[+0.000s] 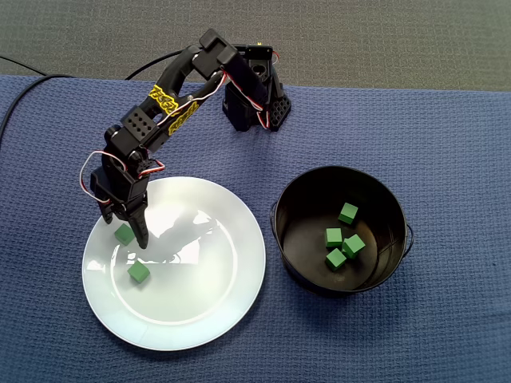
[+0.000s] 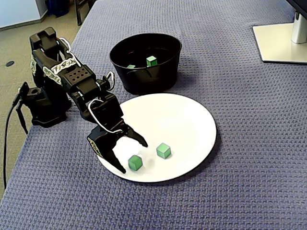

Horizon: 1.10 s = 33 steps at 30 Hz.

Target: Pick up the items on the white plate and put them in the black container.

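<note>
Gripper: the gripper [image 2: 133, 157] points down at the white plate, with its jaws spread apart and nothing pinched.
Cube at the gripper: one green cube [image 2: 135, 163] lies on the plate between the two open fingertips. Neither fixed view shows clearly whether a finger touches it.
Other cube: a second green cube [image 2: 163, 151] sits on the plate just beside the first and clear of the jaws.
Plate: the white plate [image 2: 187, 120] lies flat, and both cubes are on the side of it away from the container.
Arm: the black arm [image 1: 164, 120] has yellow patterned tape and red-and-white wires, and it bends down from its base [image 1: 255, 100] at the cloth's far edge.
Container: the black container [image 2: 148, 81] stands upright near the plate without touching it, and four green cubes [image 1: 334, 237] lie loose on its floor.
Surface: a blue woven cloth [image 1: 447, 144] lies under everything.
</note>
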Each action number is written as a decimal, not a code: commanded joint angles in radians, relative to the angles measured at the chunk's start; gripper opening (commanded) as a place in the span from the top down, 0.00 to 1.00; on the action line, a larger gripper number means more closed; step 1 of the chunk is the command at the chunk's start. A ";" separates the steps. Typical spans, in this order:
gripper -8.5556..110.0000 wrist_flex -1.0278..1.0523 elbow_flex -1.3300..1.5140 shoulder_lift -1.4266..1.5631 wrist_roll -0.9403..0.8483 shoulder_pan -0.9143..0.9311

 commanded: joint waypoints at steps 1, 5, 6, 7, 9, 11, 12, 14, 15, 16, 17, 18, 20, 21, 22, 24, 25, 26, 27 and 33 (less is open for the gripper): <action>0.70 0.012 -0.048 -0.009 -0.006 -0.003; 0.77 0.012 -0.054 -0.025 -0.002 -0.003; 0.78 0.014 -0.054 -0.028 -0.002 -0.003; 0.79 0.015 -0.052 -0.029 -0.002 -0.005; 0.80 0.020 -0.049 -0.034 -0.002 -0.006; 0.82 0.020 -0.046 -0.038 0.000 -0.008; 0.84 0.020 -0.046 -0.038 0.000 -0.008; 0.90 0.020 -0.043 -0.040 0.008 -0.009; 0.92 0.020 -0.040 -0.040 0.014 -0.011; 0.93 0.020 -0.035 -0.038 0.020 -0.011; 0.93 0.025 -0.029 -0.035 0.023 -0.012; 0.93 0.026 -0.025 -0.031 0.031 -0.012; 0.93 0.046 -0.020 -0.021 0.043 -0.017; 0.93 0.060 -0.020 -0.015 0.054 -0.018; 0.93 0.072 -0.020 -0.006 0.061 -0.021; 0.93 0.083 -0.023 0.014 0.089 -0.026; 0.93 0.097 -0.032 0.028 0.110 -0.029; 0.93 0.120 -0.048 0.044 0.133 -0.031; 0.93 0.149 -0.069 0.066 0.166 -0.032; 0.93 0.508 -0.370 0.235 0.523 -0.049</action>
